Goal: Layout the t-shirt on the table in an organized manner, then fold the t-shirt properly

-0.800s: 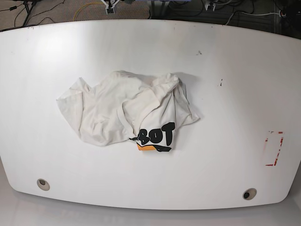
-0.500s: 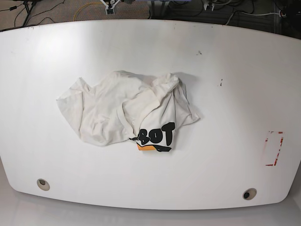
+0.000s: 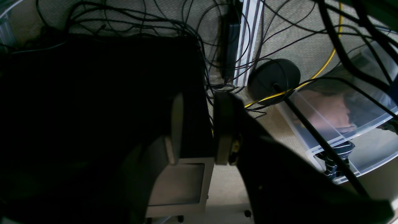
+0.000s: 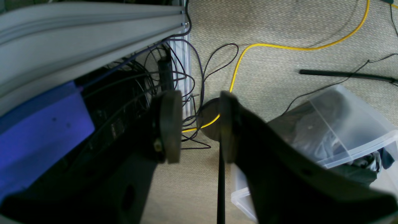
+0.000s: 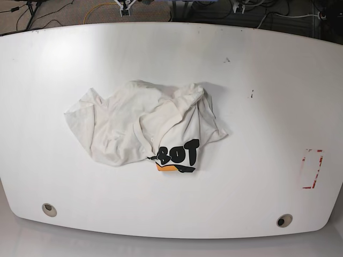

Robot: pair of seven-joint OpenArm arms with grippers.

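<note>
White cotton, crumpled into a heap: the t-shirt lies near the middle of the table, well apart from every edge. We see its long axis run roughly parallel to the table's near and far edges, one lobe of cloth reaching toward the left edge. A folded flap at the heap's near side shows black lettering over a sliver of orange, turned toward the near edge. A red tape rectangle sits close to the right edge, and two round grommet holes lie along the near edge.

Only the base view shows us the shirt and table; only the tips of our two claws appear in it, beyond the far edge. The wrist views show what it lacks. Our left claw hangs over carpet, cables and a clear plastic bin, jaws parted with nothing between them. Our right claw is likewise parted and empty, above a yellow cable on the floor.
</note>
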